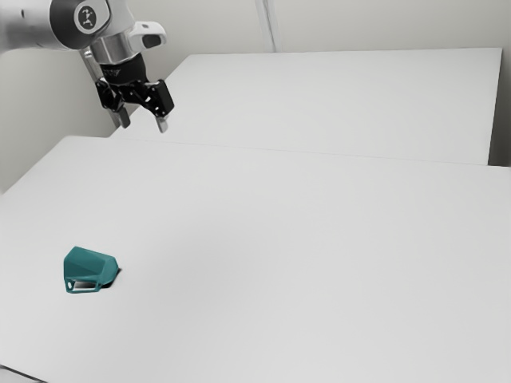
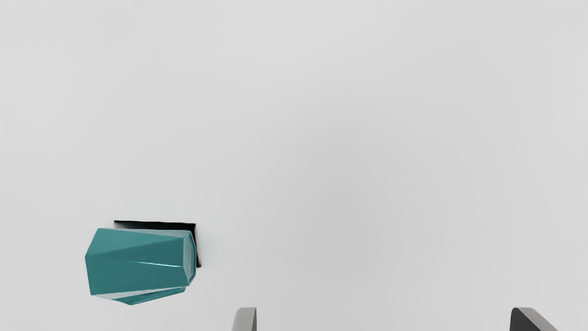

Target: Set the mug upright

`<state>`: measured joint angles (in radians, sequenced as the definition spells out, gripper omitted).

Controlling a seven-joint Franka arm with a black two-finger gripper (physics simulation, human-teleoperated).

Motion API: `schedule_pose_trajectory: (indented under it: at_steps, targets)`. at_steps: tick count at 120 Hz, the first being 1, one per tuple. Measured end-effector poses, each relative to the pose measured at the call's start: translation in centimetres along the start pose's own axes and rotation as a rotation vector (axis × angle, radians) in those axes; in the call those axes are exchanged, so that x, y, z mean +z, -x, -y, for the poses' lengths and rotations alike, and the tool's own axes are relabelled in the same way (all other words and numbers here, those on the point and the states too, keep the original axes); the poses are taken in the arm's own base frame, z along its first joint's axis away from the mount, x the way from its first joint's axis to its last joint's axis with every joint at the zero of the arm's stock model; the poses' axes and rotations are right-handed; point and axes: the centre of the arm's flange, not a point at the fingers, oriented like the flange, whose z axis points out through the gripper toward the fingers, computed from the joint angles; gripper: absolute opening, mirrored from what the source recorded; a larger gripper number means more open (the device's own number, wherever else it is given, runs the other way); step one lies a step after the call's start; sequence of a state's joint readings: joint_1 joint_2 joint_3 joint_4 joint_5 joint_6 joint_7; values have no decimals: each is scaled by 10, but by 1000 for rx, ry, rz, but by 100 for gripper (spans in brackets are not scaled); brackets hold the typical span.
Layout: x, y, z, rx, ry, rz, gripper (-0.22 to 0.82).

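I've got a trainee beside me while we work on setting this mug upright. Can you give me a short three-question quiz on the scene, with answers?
1. Multiple choice: how does the mug rest on the table?
A) Standing on its base
B) Lying on its side
C) Standing upside down on its rim

2. Fill in the blank: the tool hangs above the table, and it is ____ (open or shut).

3. True or false: in the exterior view, the mug is nearer the right edge than the left edge.

Key: 1. B; 2. open; 3. false.
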<state>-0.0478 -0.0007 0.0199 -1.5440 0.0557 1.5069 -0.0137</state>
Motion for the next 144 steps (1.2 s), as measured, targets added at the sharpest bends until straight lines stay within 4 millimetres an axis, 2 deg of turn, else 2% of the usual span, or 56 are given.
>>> schedule_pose_trajectory:
  at_steps: [33, 50, 59, 77, 91, 117, 134, 144]
  targets:
    - [-12, 10, -3, 13, 5, -11, 60]
    - [-14, 15, 9, -9, 8, -3, 60]
    - [-14, 20, 28, -43, 11, 3, 60]
    - [-11, 37, 82, -146, 19, 17, 60]
    - [-7, 55, 106, -193, 46, 24, 60]
    - [16, 101, 166, -288, 129, -4, 60]
    - [34, 117, 197, -311, 176, -37, 60]
    - [52, 125, 216, -318, 222, -58, 60]
